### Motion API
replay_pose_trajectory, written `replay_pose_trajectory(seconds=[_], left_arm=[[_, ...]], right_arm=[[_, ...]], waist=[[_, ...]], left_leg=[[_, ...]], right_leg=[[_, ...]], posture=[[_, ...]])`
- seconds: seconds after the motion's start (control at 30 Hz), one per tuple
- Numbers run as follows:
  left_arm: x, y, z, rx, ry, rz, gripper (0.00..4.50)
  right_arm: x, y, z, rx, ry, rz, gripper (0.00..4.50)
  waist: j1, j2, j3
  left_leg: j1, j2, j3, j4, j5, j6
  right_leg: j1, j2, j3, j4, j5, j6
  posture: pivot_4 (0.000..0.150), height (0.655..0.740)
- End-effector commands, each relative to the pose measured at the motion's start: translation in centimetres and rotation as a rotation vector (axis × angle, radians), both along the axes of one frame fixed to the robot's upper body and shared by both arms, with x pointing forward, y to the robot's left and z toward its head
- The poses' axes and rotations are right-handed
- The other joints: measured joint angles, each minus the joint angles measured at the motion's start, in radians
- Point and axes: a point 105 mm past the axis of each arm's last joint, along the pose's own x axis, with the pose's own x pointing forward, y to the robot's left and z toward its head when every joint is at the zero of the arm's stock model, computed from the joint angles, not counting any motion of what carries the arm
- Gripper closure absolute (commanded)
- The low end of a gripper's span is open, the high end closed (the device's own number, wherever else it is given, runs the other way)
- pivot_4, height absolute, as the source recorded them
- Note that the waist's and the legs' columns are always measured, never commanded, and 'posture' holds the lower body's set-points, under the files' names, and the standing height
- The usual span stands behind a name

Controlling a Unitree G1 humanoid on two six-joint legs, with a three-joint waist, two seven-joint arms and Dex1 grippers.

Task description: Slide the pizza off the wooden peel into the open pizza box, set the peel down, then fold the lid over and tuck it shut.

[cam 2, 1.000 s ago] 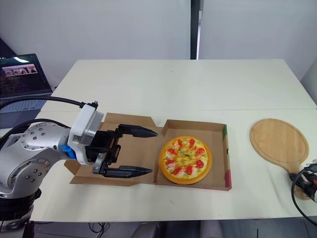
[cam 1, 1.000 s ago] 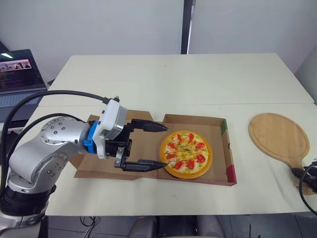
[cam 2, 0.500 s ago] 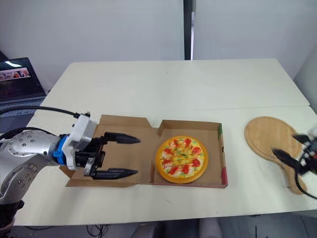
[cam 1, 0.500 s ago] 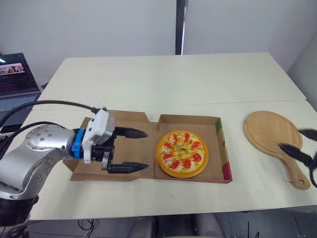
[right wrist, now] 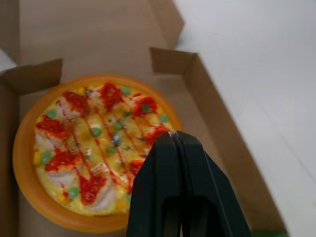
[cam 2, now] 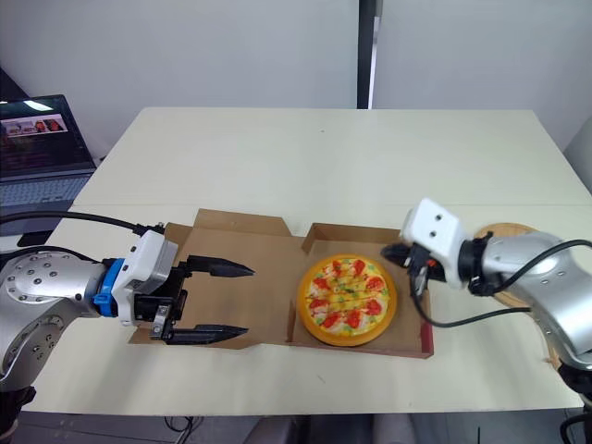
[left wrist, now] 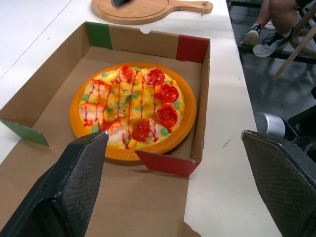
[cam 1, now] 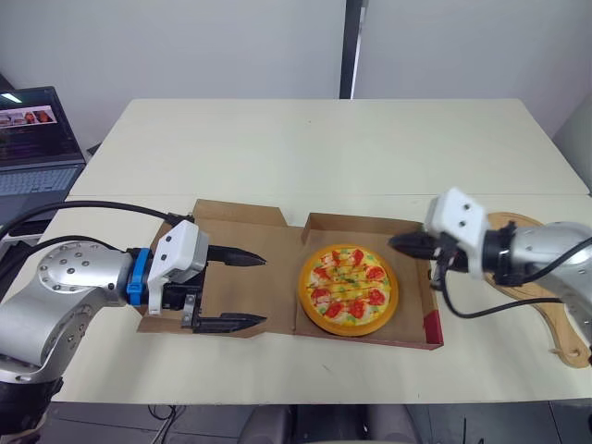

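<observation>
left end effector (cam 1: pixel 264 290) agape, peel (left wrist: pixel 148 8) handle nearward

Setting: robot lab or office-style test room.
Walls: bare pale wall (cam 1: pixel 185 42) beyond the table, split by a dark vertical strip (cam 1: pixel 351 46).
Table: plain cream table (cam 1: pixel 324 139), with a seam running across it just beyond the left gripper (cam 1: pixel 262 291).
Laptop: open laptop (cam 1: pixel 32 139), screen lit, on a separate desk well out to that gripper's outer side.
Person: trainers (left wrist: pixel 270 42) and a leg beside slanted furniture legs (left wrist: pixel 295 39), off the table edge ahead of the gripper.

Peel (cam 1: pixel 566 337) mostly behind right arm (cam 1: pixel 546 255)
</observation>
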Motion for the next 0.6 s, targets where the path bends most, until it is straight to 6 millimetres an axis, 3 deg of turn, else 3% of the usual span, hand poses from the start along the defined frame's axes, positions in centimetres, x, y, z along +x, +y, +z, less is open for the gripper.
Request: replay_pose_trajectory(seconds=[0.03,0.27,0.6], left_arm=[[-0.3,-0.28,0.79,-0.009,-0.037,-0.005,0.0],[-0.36,-0.19,0.67,-0.008,-0.03,0.0,0.0],[-0.22,0.47,0.35,-0.009,-0.017,0.035,0.0]], right_arm=[[0.03,0.59,0.42,-0.018,-0.054,0.036,4.49],[-0.02,0.41,-0.5,-0.059,-0.049,0.05,4.49],[-0.53,-0.06,-0.08,-0.067,-0.063,0.06,4.49]], waist=[[0.002,0.0,0.0],[0.004,0.0,0.0],[0.004,0.0,0.0]], left_leg=[[0.0,0.0,0.0,0.0,0.0,0.0],[0.0,0.0,0.0,0.0,0.0,0.0],[0.0,0.0,0.0,0.0,0.0,0.0]], right_leg=[[0.0,0.0,0.0,0.0,0.0,0.0],[0.0,0.0,0.0,0.001,0.0,0.0],[0.0,0.0,0.0,0.001,0.0,0.0]], posture=[[0.15,0.74],[0.15,0.74],[0.15,0.74]])
